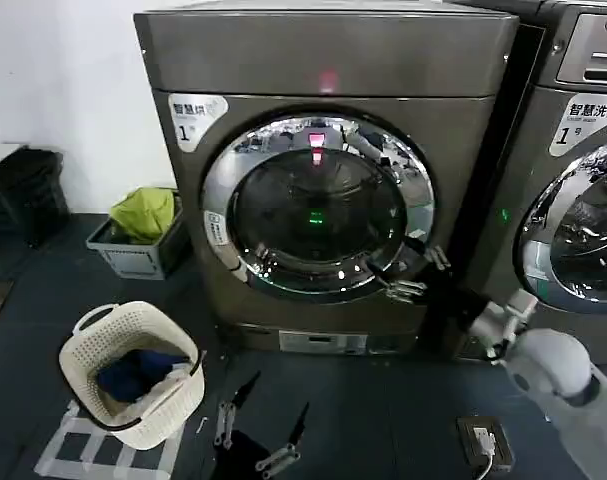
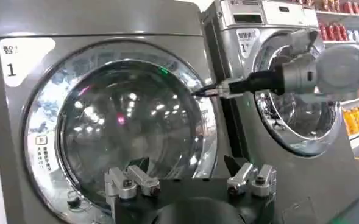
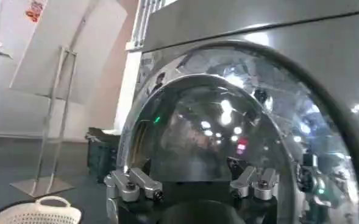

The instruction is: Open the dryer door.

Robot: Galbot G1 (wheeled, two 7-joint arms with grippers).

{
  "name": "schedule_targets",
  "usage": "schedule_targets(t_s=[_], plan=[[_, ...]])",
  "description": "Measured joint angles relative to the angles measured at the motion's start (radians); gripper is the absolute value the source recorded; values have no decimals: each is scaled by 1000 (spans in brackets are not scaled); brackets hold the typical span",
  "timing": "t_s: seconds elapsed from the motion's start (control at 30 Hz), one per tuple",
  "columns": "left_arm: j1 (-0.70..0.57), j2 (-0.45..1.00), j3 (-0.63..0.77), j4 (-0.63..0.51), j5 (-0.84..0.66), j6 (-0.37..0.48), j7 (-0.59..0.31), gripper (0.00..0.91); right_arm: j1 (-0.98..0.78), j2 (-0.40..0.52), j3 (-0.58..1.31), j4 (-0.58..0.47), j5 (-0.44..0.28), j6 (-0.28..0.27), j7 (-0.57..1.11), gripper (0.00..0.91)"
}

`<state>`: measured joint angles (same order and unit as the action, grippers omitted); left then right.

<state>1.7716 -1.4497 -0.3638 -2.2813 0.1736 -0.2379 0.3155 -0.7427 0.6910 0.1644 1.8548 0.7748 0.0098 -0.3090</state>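
Left gripper [image 1: 261, 430] is parked low over the dark floor, nearest the robot, fingers apart and holding nothing. Beside it stands a white laundry basket [image 1: 133, 372]. Farther forward, the right gripper [image 1: 415, 275] has its fingers parted at the right edge of the dryer door [image 1: 318, 205], at the chrome rim. The door appears flush with the cabinet: judged still closed. Remaining: grip the edge, then swing it outward
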Motion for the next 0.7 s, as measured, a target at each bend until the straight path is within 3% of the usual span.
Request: schedule_targets(t_s=[0.7], plan=[[-7, -2, 0, 3, -1, -1, 3, 907, 334, 120, -316, -200, 5, 1, -31, 907]])
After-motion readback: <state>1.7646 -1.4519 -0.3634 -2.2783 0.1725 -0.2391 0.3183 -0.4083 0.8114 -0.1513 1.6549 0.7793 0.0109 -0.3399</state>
